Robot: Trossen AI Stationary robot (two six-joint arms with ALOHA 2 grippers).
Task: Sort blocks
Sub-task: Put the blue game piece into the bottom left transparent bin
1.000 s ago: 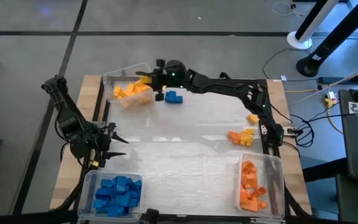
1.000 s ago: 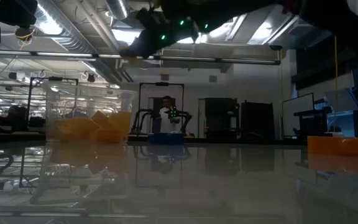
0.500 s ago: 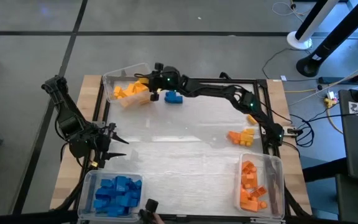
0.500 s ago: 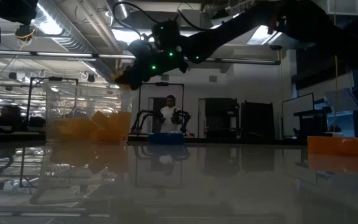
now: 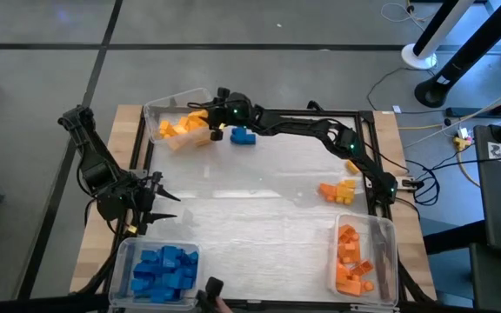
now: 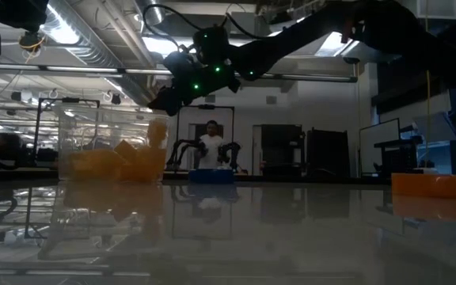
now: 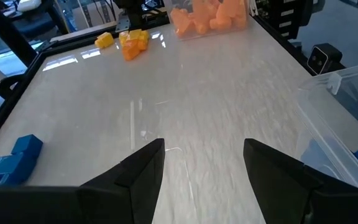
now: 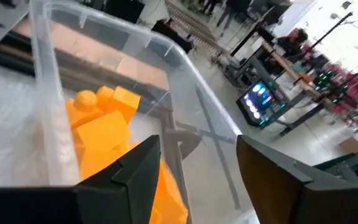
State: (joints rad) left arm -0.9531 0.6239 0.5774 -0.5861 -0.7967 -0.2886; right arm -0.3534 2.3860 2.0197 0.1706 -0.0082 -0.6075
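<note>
Right gripper: we see the right gripper [image 5: 217, 113] reach far across the table to the edge of the yellow bin [image 5: 153, 114]; its fingers [image 8: 135, 165] are open with a gap between them and hold nothing
Left gripper: we see the left gripper [image 5: 162, 195] wait near the left side of the table, just above the blue bin [image 5: 125, 257]; its fingers [image 7: 143, 171] are spread wide and hold nothing
Yellow blocks: we see the yellow blocks [image 5: 183, 127] piled in the clear bin at the far left corner
Blue blocks: we see most blue blocks [image 5: 163, 269] in the bin at the near left corner; one blue block [image 5: 243, 136] lies on the table just beside the yellow bin
Orange blocks: we see the orange blocks [image 5: 351, 262] in the orange bin [image 5: 389, 252] at the near right corner
Loose pile: we see a small loose pile [image 5: 339, 189] of orange and yellow blocks on the table by the right side, above the orange bin
Room: we see a person [image 6: 210, 145] far behind the table in the low view
</note>
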